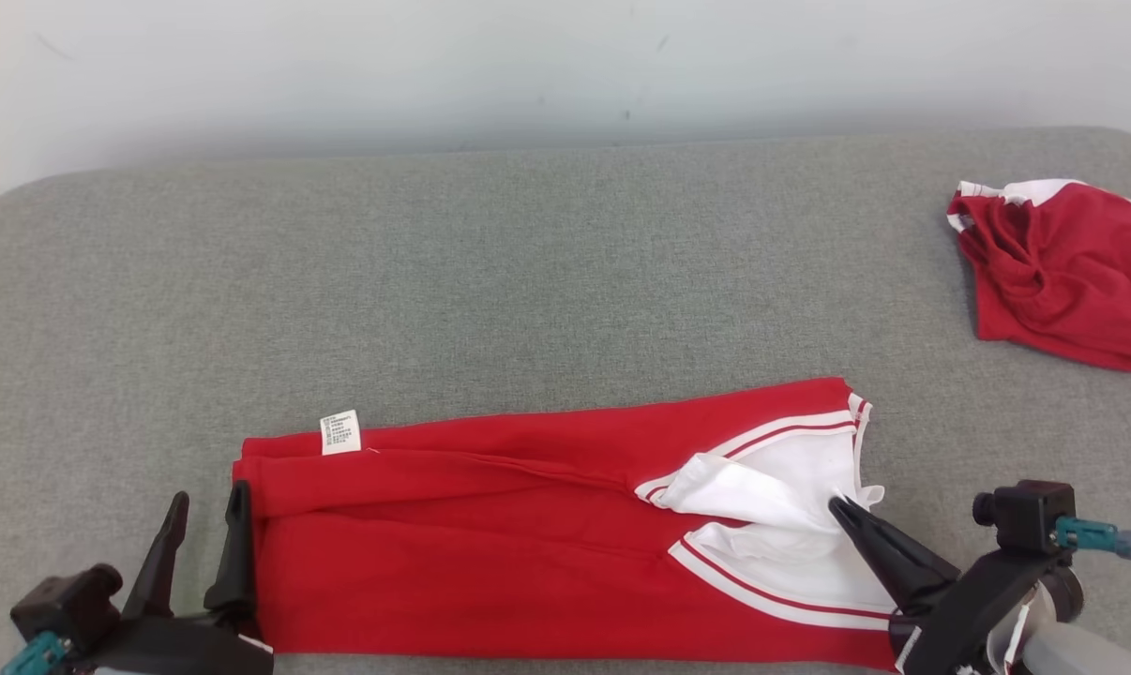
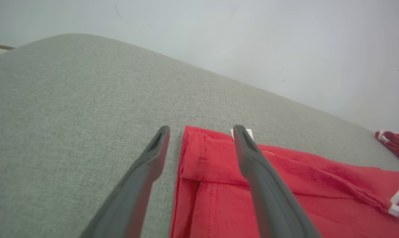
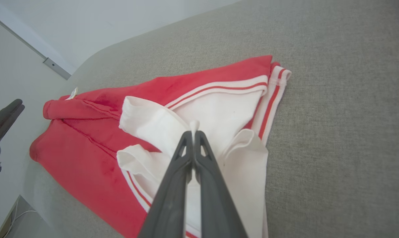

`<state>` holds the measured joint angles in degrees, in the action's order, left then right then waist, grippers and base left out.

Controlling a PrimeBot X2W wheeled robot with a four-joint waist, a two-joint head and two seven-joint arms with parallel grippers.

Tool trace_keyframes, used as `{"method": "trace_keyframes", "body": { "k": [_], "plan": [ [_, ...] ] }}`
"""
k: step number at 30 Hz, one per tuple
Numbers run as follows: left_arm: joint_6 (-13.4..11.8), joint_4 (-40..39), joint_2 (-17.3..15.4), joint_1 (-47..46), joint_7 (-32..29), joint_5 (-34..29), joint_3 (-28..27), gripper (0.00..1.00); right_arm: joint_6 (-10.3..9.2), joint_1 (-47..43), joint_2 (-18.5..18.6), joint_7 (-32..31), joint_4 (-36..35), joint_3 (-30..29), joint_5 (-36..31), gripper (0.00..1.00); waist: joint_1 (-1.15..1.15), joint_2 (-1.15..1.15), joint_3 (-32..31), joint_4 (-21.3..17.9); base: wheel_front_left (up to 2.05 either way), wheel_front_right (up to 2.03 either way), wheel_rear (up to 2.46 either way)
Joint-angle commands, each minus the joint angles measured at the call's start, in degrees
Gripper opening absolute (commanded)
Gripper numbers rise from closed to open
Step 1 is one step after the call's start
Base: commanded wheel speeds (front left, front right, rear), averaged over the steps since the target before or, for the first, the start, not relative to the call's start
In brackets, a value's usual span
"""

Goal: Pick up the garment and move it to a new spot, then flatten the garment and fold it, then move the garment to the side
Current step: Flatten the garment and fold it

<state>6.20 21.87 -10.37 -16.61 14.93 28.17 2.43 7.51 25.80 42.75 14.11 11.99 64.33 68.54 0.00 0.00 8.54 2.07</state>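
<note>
Grey cloth table point(image 1: 528, 281), near edge: our left gripper point(image 1: 204, 548) gapes; right gripper point(image 1: 839, 506) pinches the red-and-white knit garment point(image 1: 490, 562). We should smooth it first.

Both arms point(image 1: 1081, 652) have dark tapered fingers point(image 1: 162, 553), black mounts point(image 1: 983, 586) and teal connectors point(image 1: 1086, 534)

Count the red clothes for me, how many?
2. The folded red garment lies at the front, in the middle. The crumpled red garment sits far right, partly cut off.
</note>
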Motion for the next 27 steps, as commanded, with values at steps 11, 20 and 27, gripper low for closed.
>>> {"method": "trace_keyframes", "body": {
  "k": [11,20,27],
  "plan": [
    [0.15,-5.13,2.97,5.88,0.19,-3.56,-3.23,1.00,-0.04,-1.90,-2.12,0.59,5.59,1.62,-0.72,0.26,0.00,0.00,-2.65,0.69,0.00,0.00,0.00],
    [-0.09,-7.99,4.50,9.34,0.19,-5.84,-5.93,1.00,-0.04,-4.13,-4.14,1.14,6.22,-5.76,-1.87,1.00,0.00,0.00,-4.67,0.76,0.00,0.00,0.00],
    [-1.29,-11.15,5.46,11.73,0.19,-9.69,-7.70,1.00,-0.04,-7.58,-6.71,1.09,9.44,-15.54,-8.82,1.00,0.00,0.00,-5.38,1.43,0.00,0.00,0.00]
  ]
}}
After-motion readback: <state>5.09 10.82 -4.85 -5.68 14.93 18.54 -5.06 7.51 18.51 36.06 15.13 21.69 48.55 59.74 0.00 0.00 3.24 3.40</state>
